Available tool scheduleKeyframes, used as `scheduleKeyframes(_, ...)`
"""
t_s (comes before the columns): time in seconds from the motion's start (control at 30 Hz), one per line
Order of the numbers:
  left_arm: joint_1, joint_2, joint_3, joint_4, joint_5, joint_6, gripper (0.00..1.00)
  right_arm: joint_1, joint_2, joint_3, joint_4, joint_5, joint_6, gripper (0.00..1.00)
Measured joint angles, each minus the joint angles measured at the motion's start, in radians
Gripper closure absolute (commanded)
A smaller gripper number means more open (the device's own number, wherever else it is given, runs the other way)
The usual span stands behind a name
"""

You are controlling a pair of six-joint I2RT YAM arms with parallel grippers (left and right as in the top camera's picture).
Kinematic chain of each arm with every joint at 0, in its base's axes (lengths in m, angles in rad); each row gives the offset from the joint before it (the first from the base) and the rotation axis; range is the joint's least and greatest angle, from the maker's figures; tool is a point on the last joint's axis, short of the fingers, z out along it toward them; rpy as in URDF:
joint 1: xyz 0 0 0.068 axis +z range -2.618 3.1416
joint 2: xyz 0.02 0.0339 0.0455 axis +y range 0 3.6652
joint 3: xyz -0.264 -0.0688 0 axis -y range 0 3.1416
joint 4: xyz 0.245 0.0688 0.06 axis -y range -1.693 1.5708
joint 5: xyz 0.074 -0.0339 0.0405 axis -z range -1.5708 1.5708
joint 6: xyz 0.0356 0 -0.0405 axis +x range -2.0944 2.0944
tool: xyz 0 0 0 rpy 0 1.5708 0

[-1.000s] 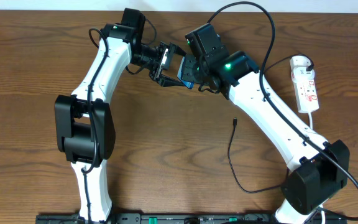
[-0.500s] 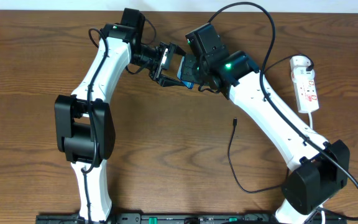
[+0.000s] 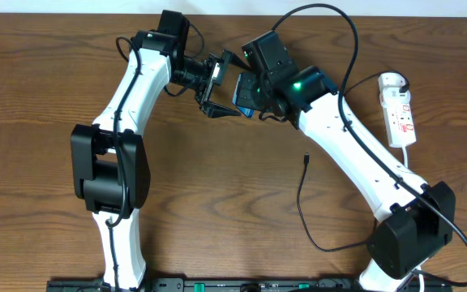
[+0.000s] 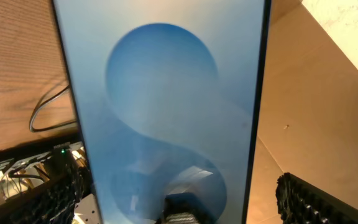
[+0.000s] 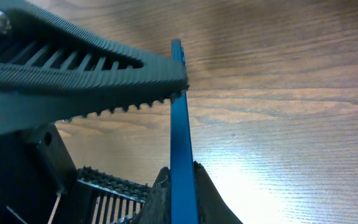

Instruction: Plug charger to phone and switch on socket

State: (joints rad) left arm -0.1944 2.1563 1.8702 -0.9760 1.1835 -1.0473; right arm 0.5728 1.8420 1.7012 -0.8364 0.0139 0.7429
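The phone (image 3: 245, 94), blue-screened, is held up off the table at the back centre. My right gripper (image 3: 255, 99) is shut on it; in the right wrist view the phone (image 5: 178, 118) stands edge-on, pinched between the right gripper (image 5: 179, 190) fingertips. My left gripper (image 3: 223, 84) is open around the phone's other end. In the left wrist view the screen (image 4: 166, 93) fills the frame, and both ribbed fingers (image 4: 306, 199) stand clear of its edges. The charger (image 3: 300, 203) lies on the table, its tip (image 3: 306, 157) free. The socket (image 3: 399, 110) lies at the right.
The socket's white lead (image 3: 405, 158) runs down under the right arm. A black arm cable (image 3: 343, 49) loops over the table at the back right. The wooden table (image 3: 217, 186) lies bare between the two arms.
My left gripper's jaws have spread wide and let go of the phone's sides. The right gripper has closed fully onto the phone. Both arms have stayed almost in place.
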Motion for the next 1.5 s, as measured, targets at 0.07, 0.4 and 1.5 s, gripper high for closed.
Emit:
scheduleKeyframes(0.07,0.000,0.000,0.000,0.000,0.000,0.000,0.00,-0.012,0.000,0.000,0.000,-0.008,0.004,0.99)
scheduleKeyframes(0.4,0.000,0.000,0.000,0.002,0.004,-0.004,0.01,-0.142,-0.001,0.000,0.005,-0.121,0.145,0.99)
scheduleKeyframes(1.5,-0.050,0.000,0.000,0.591,0.081,-0.549,0.22,-0.197,-0.061,0.000,0.204,-0.151,0.894,0.99)
